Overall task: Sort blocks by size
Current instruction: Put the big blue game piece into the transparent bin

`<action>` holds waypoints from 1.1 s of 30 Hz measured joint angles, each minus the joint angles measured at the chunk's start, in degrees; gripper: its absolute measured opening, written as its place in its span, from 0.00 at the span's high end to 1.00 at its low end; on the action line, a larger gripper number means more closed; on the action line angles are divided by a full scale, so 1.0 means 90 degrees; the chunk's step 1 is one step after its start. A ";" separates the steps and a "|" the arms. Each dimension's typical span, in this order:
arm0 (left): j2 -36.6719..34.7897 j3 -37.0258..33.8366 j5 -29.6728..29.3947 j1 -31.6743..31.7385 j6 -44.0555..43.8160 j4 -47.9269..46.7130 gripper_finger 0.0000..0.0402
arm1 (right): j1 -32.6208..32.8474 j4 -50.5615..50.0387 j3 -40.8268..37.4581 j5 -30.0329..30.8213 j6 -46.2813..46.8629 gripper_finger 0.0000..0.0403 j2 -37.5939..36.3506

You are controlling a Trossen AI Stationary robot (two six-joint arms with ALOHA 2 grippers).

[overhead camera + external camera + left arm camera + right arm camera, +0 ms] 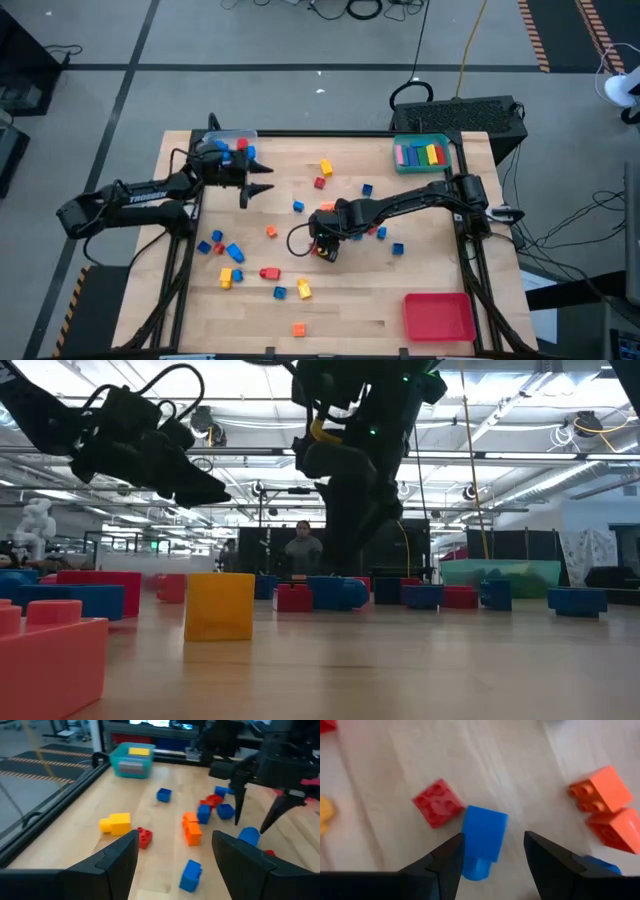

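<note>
Small blocks in red, blue, yellow and orange lie scattered over the wooden table. My right gripper stands open near the table's middle, pointing steeply down. Below it, between its fingers, a blue block lies beside a red block. In the left wrist view its fingertips stand clear above the blue block. My left gripper is open and empty, held roughly level above the far left of the table, just in front of a clear tray.
A teal tray with long coloured bars stands at the far right, and a red tray at the near right. Two orange blocks lie close to the right gripper. More blocks cluster at the near left. Black rails edge the table.
</note>
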 joint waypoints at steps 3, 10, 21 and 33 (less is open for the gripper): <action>0.0002 0.0000 -0.0002 -0.0211 0.0182 0.0000 0.38 | 0.0088 0.0110 0.0000 0.0000 0.0016 0.50 0.0000; 0.0002 0.0000 -0.0007 -0.0611 0.0492 -0.0002 0.38 | 0.0125 0.0177 0.0002 0.0024 0.0177 0.50 0.0219; 0.0002 0.0000 -0.0059 -0.0998 0.0516 -0.0012 0.38 | 0.0125 0.0245 0.0002 0.0040 0.0136 0.57 0.0469; 0.0499 0.0002 -0.0080 -0.1712 0.1145 -0.0025 0.38 | 0.0116 0.0306 0.0047 0.0598 -0.0212 0.72 0.0430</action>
